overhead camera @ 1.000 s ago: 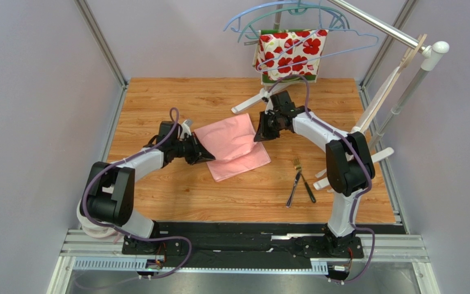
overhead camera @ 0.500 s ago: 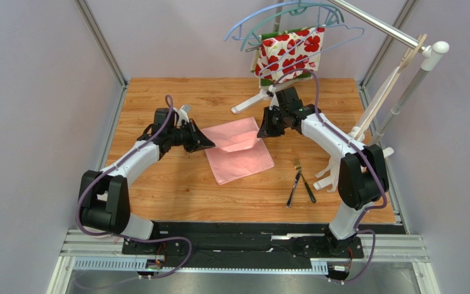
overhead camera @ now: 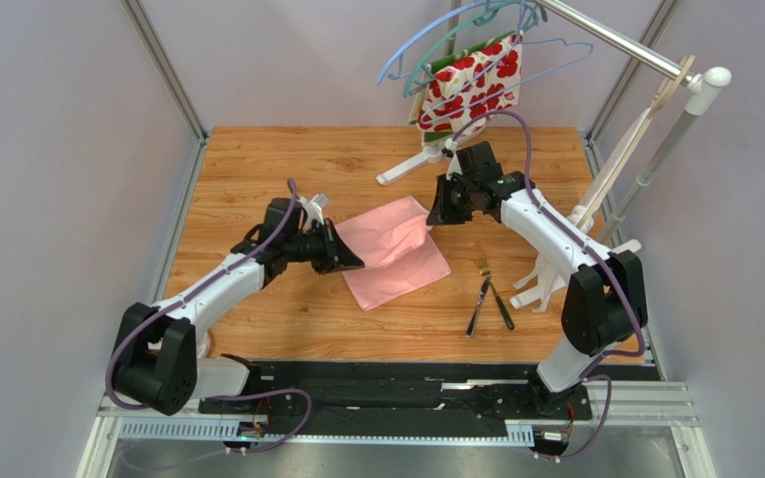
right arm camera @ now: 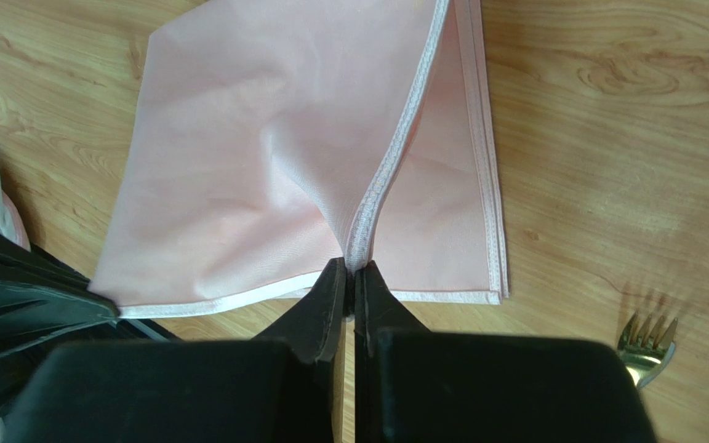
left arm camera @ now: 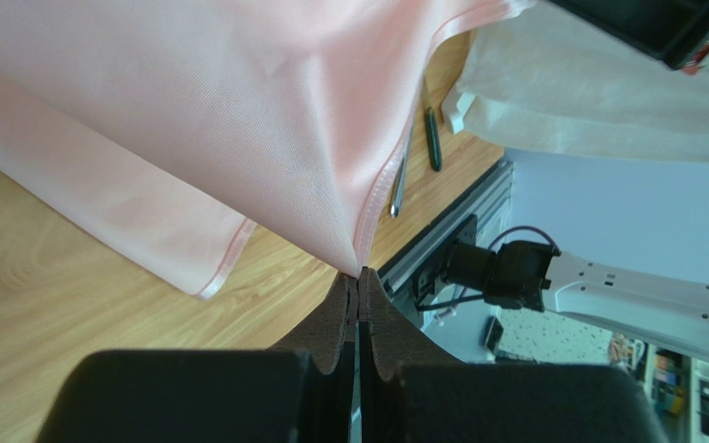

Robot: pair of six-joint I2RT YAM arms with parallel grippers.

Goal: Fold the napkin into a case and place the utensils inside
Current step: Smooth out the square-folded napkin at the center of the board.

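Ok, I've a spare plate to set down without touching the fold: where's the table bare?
The table is bare at its far left corner, behind the left gripper, and along the near edge, in front of the napkin. Crowded: the middle, where the right gripper also pinches the napkin, and the right, with utensils and rack feet.

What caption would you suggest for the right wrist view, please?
Right gripper shut on the napkin by its hemmed edge; fork lying nearby.

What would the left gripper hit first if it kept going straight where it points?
The napkin: the left gripper is shut on its corner, and the rest of it seems to spread straight ahead.
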